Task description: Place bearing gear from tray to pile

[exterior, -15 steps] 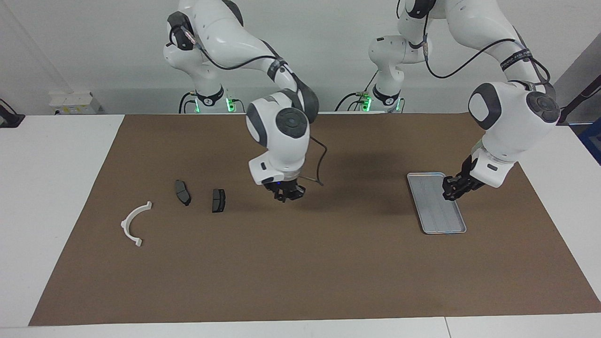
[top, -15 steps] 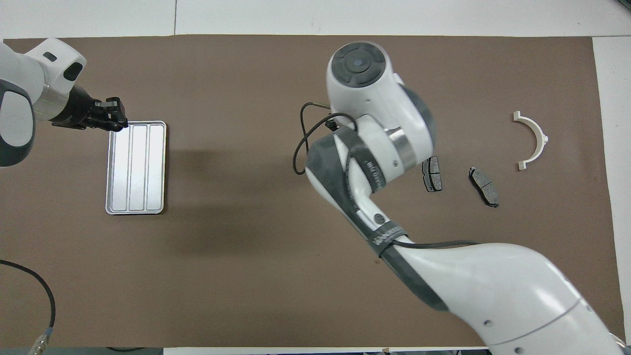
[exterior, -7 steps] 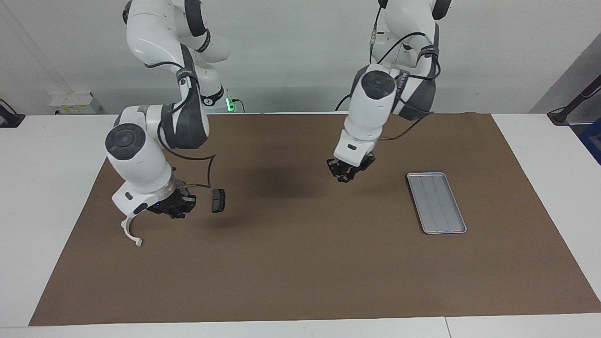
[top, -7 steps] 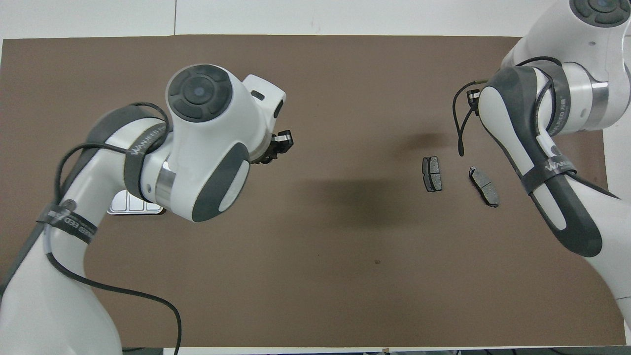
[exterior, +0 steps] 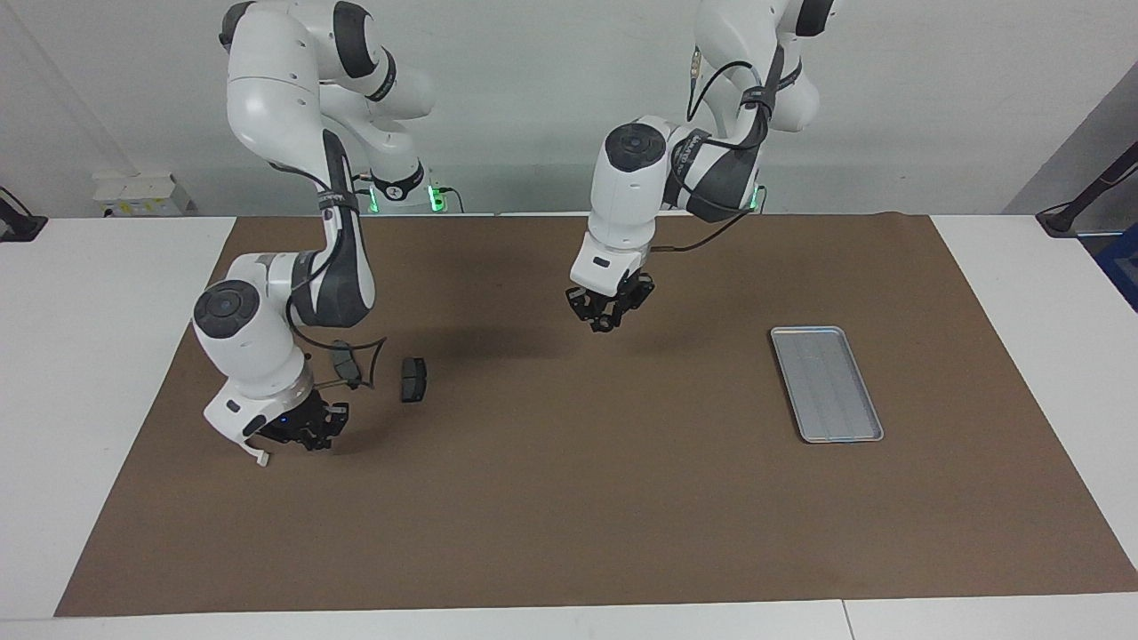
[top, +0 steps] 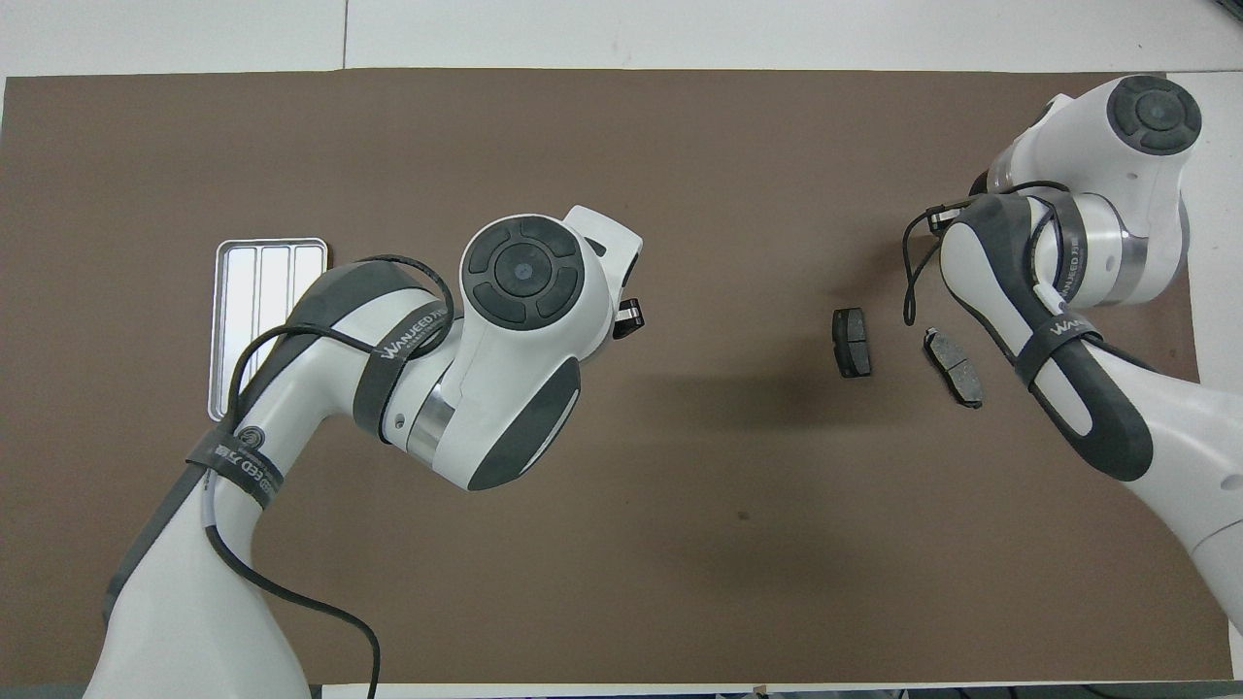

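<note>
Left gripper (exterior: 609, 313) up over bare mat, well apart from tray (exterior: 826, 383); jaw state unreadable. Right gripper (exterior: 307, 431) low beside white bracket (exterior: 259, 457), near brake pads (top: 854, 342); jaws likewise unreadable.

We list the tray (exterior: 827, 384) as silver-grey metal, ribbed lengthwise, with a dull satin sheen. Two brake pads (exterior: 413, 380) look dark grey and matt. The half-ring bracket (exterior: 259, 456) looks like white plastic. The table mat (exterior: 569, 516) is brown and matt, paper-like. Arm shells (top: 524, 330) are glossy white plastic.
</note>
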Controlling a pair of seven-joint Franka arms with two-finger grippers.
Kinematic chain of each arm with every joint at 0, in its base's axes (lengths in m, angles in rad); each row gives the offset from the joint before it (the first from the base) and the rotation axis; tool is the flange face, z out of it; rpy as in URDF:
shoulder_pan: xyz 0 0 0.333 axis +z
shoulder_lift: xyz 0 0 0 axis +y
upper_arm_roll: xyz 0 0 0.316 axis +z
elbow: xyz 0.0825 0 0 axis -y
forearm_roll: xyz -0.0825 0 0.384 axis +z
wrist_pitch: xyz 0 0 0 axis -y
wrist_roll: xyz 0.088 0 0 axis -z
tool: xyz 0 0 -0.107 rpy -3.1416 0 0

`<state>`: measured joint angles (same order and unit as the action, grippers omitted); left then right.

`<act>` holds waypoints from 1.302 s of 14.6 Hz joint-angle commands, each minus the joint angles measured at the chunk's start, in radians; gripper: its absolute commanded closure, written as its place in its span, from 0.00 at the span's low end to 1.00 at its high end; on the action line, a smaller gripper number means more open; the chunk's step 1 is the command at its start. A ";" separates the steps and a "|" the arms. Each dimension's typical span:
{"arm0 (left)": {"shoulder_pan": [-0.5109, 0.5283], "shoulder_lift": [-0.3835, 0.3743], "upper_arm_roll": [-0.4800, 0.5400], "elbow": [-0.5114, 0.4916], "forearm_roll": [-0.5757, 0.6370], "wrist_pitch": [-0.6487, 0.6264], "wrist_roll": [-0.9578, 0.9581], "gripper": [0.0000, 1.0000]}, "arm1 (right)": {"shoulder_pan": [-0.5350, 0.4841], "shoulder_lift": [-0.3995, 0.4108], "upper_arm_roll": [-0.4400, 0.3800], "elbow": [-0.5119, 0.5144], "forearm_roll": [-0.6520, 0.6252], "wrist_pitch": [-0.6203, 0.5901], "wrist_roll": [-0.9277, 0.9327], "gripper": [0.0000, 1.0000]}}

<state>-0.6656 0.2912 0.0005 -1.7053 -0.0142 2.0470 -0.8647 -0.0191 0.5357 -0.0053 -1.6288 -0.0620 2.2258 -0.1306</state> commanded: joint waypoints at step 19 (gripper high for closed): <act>-0.055 0.083 0.018 -0.207 0.092 0.312 -0.102 1.00 | 0.067 -0.114 0.018 0.012 0.008 -0.130 0.014 0.00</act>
<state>-0.7004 0.3781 0.0005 -1.8818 0.0542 2.3078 -0.9390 0.0279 0.4877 0.0079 -1.6034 -0.0620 2.1588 -0.1291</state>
